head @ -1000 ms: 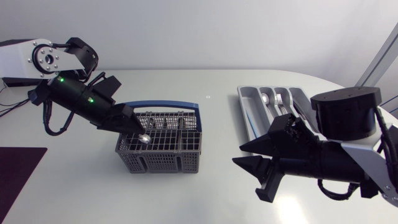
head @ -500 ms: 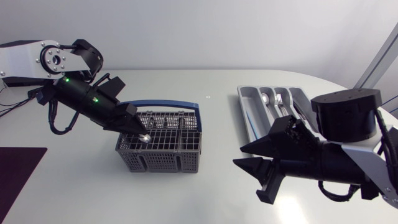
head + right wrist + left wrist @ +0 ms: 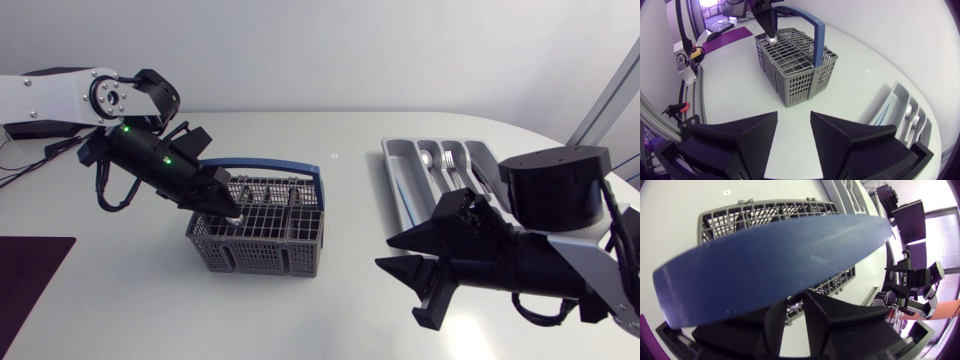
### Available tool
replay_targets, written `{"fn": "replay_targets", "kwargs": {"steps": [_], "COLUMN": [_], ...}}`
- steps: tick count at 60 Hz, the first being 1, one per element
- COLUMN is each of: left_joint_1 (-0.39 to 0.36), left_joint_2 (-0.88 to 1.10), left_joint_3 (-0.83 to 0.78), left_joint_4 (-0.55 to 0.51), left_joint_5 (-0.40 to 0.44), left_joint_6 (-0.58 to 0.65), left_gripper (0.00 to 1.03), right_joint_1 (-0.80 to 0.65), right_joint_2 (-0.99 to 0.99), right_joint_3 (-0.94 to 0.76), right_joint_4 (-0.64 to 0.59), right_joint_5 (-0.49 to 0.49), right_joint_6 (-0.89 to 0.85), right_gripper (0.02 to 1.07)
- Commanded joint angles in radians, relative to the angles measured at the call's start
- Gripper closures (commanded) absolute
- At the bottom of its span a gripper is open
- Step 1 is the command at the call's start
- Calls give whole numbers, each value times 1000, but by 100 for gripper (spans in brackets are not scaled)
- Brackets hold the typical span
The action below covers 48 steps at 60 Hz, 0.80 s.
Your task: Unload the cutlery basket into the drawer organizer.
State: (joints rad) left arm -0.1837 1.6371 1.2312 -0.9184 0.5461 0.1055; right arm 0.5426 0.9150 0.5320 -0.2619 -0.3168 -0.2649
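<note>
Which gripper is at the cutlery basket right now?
The left gripper, down at the top of the cutlery basket beside its blue handle. The right gripper hangs open, well clear of it.

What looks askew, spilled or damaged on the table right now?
Nothing stands out. The cutlery basket stands upright and whole, and the drawer organizer lies flat with utensils inside its compartments.
</note>
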Motion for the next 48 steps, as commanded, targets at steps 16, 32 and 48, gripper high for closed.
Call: {"fn": "replay_targets", "kwargs": {"steps": [16, 32, 48], "left_joint_1": [33, 46, 55], "left_joint_2": [-88, -174, -241], "left_joint_3": [-22, -91, -170], "left_joint_4": [-22, 10, 90], "left_joint_5": [14, 14, 12], "left_joint_6": [16, 53, 157], "left_gripper": [98, 98, 98], "right_joint_1": [-7, -6, -7], "right_joint_2": [-11, -13, -13], "right_joint_3": [-33, -32, -30], "right_joint_4": [0, -5, -3], "right_joint_5": [-4, -5, -5], "right_joint_6": [1, 1, 1], "right_gripper": [56, 56, 56]}}
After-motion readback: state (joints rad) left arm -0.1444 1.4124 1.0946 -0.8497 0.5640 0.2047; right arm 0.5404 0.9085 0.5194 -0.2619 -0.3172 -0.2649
